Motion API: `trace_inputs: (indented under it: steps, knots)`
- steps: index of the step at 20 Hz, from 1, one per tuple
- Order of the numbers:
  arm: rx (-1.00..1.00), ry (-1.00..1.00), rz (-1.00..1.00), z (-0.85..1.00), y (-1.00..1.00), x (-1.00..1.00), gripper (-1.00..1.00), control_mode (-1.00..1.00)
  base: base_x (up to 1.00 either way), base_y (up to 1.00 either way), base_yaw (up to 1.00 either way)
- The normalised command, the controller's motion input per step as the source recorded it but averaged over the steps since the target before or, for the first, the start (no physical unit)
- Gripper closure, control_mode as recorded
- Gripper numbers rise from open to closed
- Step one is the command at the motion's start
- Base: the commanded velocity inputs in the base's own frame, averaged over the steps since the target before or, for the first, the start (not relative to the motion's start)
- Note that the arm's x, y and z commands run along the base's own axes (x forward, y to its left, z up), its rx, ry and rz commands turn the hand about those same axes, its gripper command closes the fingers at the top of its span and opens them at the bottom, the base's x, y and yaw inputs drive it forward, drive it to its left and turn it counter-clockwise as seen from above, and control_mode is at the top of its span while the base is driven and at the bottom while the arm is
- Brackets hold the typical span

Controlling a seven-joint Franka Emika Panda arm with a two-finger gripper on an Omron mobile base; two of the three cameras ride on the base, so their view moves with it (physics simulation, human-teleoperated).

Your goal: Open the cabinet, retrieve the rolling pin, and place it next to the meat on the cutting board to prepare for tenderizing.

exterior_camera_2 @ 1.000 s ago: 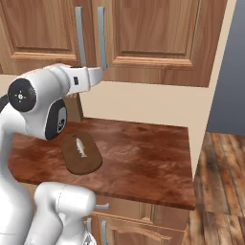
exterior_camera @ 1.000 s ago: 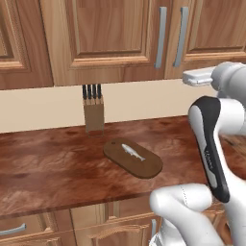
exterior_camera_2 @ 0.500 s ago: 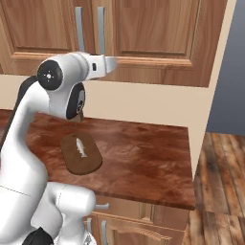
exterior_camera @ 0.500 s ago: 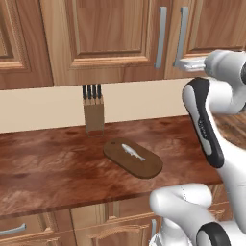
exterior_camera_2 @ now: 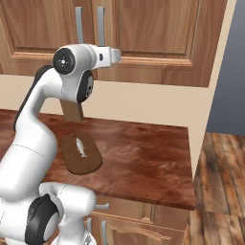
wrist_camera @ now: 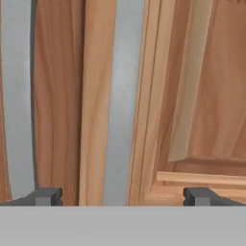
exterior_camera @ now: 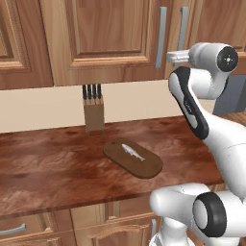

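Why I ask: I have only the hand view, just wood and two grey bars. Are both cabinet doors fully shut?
Observer: Yes. In the left base view both doors of the cabinet sit flush and closed.
Operator: And below it?
Observer: The meat lies on the cutting board, which rests flat on the counter.
Operator: Anything else down there?
Observer: A knife block stands against the wall behind the board, apart from it.
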Motion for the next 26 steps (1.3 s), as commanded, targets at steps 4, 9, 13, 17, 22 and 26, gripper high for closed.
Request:
trace_inputs:
  steps: [4, 9, 13, 17, 22, 26]
  knots:
    - [0.0, 0.02, 0.0, 0.0, 0.04, 0.59, -1.0, -1.0, 0.0, 0.0, 0.0]
    - [0.0, 0.02, 0.0, 0.02, 0.06, 0.54, -1.0, -1.0, 0.0, 0.0, 0.0]
    - [0.0, 0.05, 0.0, 0.0, 0.07, 0.48, 1.0, -1.0, 0.0, 0.0, 0.0]
    - [0.0, 0.05, 0.0, 0.0, 0.05, 0.37, 1.0, -1.0, 0.0, 0.0, 0.0]
    - [0.0, 0.02, 0.01, 0.0, 0.06, 0.12, 1.0, -1.0, 0.0, 0.0, 0.0]
    - [0.0, 0.0, 0.0, 0.0, 0.0, 0.22, 1.0, -1.0, 0.0, 0.0, 0.0]
